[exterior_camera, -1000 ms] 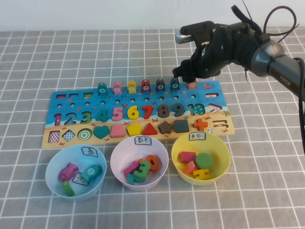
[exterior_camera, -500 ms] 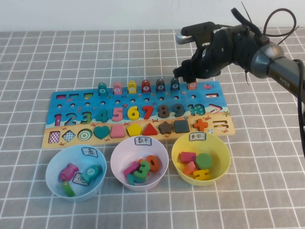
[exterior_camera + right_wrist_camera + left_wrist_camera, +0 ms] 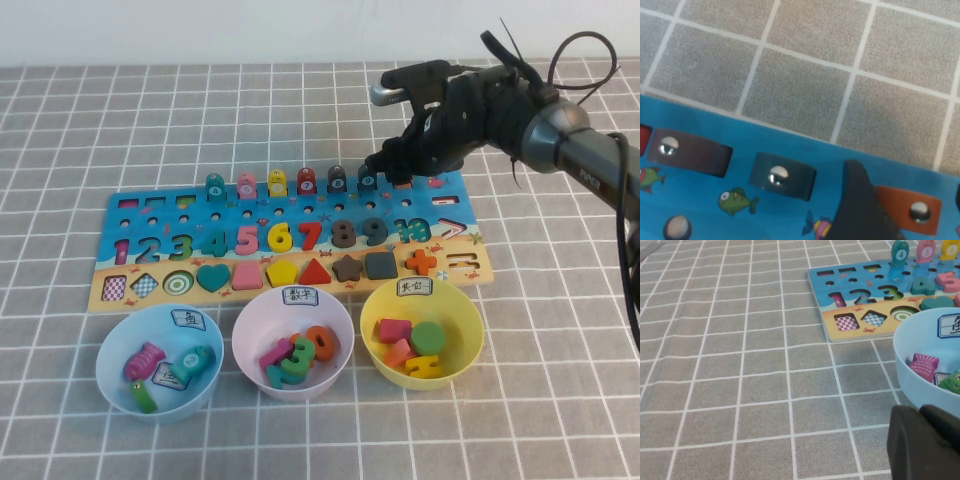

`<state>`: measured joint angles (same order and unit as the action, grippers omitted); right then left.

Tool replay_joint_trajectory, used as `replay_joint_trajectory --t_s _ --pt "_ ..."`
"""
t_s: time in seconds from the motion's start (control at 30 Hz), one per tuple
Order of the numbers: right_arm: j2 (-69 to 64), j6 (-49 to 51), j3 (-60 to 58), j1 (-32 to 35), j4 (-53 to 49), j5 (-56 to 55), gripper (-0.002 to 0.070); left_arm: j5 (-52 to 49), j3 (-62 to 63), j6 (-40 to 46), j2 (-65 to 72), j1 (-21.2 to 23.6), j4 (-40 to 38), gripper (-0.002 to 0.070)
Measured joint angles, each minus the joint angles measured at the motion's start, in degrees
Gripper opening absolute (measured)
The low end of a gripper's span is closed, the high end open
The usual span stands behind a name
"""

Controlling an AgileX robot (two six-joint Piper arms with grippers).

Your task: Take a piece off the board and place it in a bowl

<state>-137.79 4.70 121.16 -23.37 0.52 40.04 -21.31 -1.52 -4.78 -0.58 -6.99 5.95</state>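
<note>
The blue board [image 3: 150, 215] lies across the table's middle. Its top row holds several fish-like pieces. The orange piece [image 3: 907, 212], with a metal stud on top, stands at that row's right end. In the high view it is hidden under my right gripper [image 3: 402, 172]. My right gripper [image 3: 912, 210] is open and low over the board [image 3: 790, 145], one finger [image 3: 860, 210] against the piece's side, the other at the picture's edge. The pale blue bowl [image 3: 110, 350] sits front left and holds three fish pieces. My left gripper [image 3: 925, 445] is shut and empty beside this bowl [image 3: 910, 370].
A pink bowl [image 3: 250, 325] with numerals and a yellow bowl [image 3: 375, 305] with shapes stand in front of the board, right of the blue bowl. Dark teal [image 3: 782, 175] and brown-grey [image 3: 687, 150] pieces stand beside the orange one. Grey checked cloth covers the table.
My right gripper has come down a little and now sits over the orange piece at the right end of the top row. The left arm has not moved.
</note>
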Motion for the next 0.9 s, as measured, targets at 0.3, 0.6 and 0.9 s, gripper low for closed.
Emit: replay_joint_trajectory --t_s 0.3,0.6,0.9 --pt "-0.86 0.0 0.03 0.0 0.12 -0.42 0.0368 0.0 0.0 0.0 0.0 0.0 0.0 -0.0001" --pt "-0.99 0.0 0.03 0.0 0.22 -0.66 0.0338 0.0 0.0 0.0 0.0 0.0 0.0 -0.0001" --pt "-1.01 0.0 0.13 0.0 0.46 -0.76 0.0239 0.0 0.0 0.0 0.0 0.0 0.0 -0.0001"
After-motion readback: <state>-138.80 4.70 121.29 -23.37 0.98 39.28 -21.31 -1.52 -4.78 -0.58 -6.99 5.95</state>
